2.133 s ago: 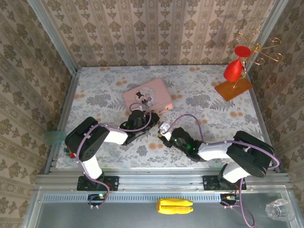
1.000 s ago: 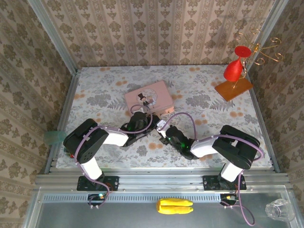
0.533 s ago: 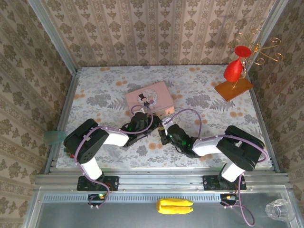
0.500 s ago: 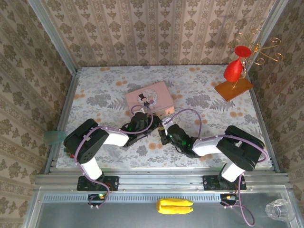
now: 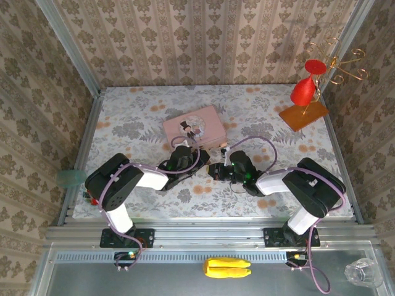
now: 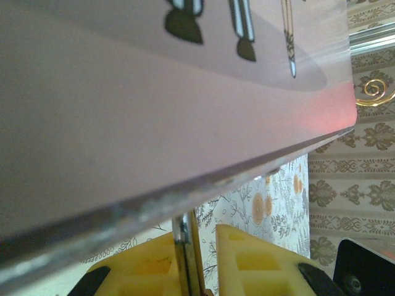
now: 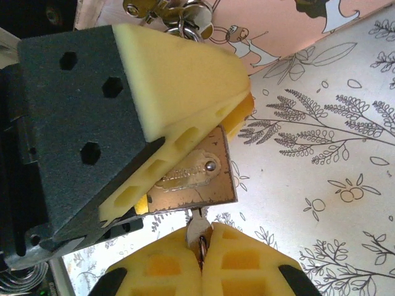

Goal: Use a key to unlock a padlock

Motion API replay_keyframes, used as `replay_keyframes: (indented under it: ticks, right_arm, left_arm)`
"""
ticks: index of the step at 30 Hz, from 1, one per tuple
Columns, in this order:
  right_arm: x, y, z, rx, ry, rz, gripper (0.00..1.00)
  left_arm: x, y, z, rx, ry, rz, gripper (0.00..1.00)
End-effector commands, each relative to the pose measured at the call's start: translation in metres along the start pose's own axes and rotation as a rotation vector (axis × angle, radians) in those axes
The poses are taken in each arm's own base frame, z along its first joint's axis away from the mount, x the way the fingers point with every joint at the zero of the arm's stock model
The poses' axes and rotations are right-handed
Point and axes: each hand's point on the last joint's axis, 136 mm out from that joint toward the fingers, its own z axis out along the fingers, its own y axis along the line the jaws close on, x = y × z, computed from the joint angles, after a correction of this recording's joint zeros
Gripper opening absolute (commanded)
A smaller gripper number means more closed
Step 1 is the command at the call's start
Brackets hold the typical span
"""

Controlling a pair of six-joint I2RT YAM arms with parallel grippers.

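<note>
Here, near the middle of the floral surface (image 5: 265, 117) and just on the near side of the pink tin (image 5: 192, 126), the two arms meet tip to tip. In the right wrist view, the left claw (image 6: 200, 256) is clamped on the small brass padlock (image 7: 191, 176), gripping its flat faces with the keyhole edge turned toward the other arm. The right claw (image 7: 200, 265) has its yellow fingers pressed together on the thin grey key (image 7: 199, 229). The key's blade is in the keyhole, with its wide head close against that edge of the padlock. A cluster of small metal rings (image 7: 176, 13) hangs at the padlock's far end, against the tin.

The work appears to be at the turning step, with the key already in, and the margin looks slim. The key is a sliver held in soft pads, so a turn that is slightly off line with the keyhole could pivot it in the pinch or bend it rather than work the lock. The same turn could twist the padlock in the left claw's hold. As the claw turns, the pads may twist around the key instead of turning it, leaving the lock fastened.
</note>
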Motion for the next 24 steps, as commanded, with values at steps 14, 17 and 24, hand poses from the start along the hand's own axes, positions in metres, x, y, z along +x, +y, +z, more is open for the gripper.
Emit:
replay_keyframes:
  ticks: [14,17,24]
  right_arm:
    - [-0.002,-0.028,-0.004,0.106,-0.023,0.047,0.0]
    - [-0.002,-0.029,-0.004,0.109,-0.024,0.049,0.0]
    - [0.001,-0.032,-0.005,0.118,-0.019,0.056,0.0]
  left_arm:
    - [0.015,0.012,-0.005,-0.059,0.078,-0.051,0.43]
    - [0.013,0.014,-0.008,-0.073,0.073,-0.047,0.48]
    - [0.012,0.023,-0.011,-0.101,0.073,-0.06,0.54]
